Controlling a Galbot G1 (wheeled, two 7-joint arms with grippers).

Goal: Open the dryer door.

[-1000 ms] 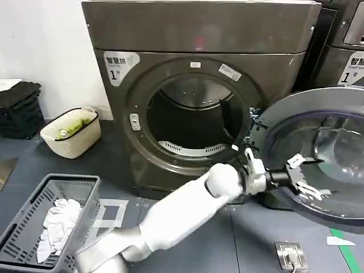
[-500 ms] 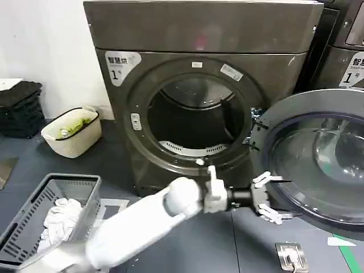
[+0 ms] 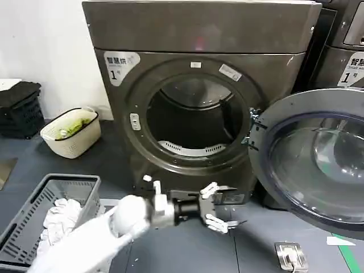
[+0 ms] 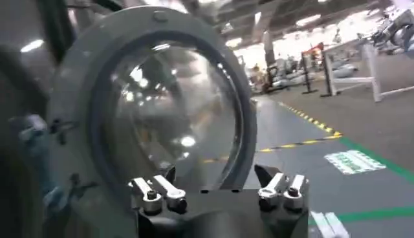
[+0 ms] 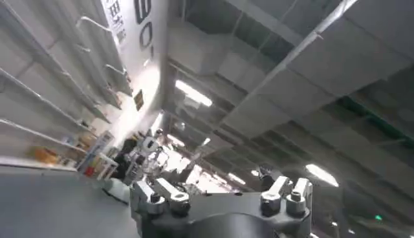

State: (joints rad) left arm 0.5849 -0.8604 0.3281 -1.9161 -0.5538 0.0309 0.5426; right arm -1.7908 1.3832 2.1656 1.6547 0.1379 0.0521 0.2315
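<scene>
**Dryer door swung wide, left gripper empty**

The dryer door (image 3: pixel 313 159) stands fully open, hinged at the right edge of the machine's front and swung out over the floor, its chrome rim and dark glass facing the room. The drum opening (image 3: pixel 190 122) lies bare behind it. The left gripper (image 3: pixel 219 207) hangs low in front of the dryer's base, just below the opening and left of the door, fingers spread apart, holding nothing and touching nothing. From the left wrist, the door (image 4: pixel 155 103) stands ahead of those parted fingers (image 4: pixel 158 194). The right gripper (image 5: pixel 220 197) points up toward a ceiling, fingers parted, empty. A grey laundry basket (image 3: pixel 51 216) sits on the floor at the left.
</scene>
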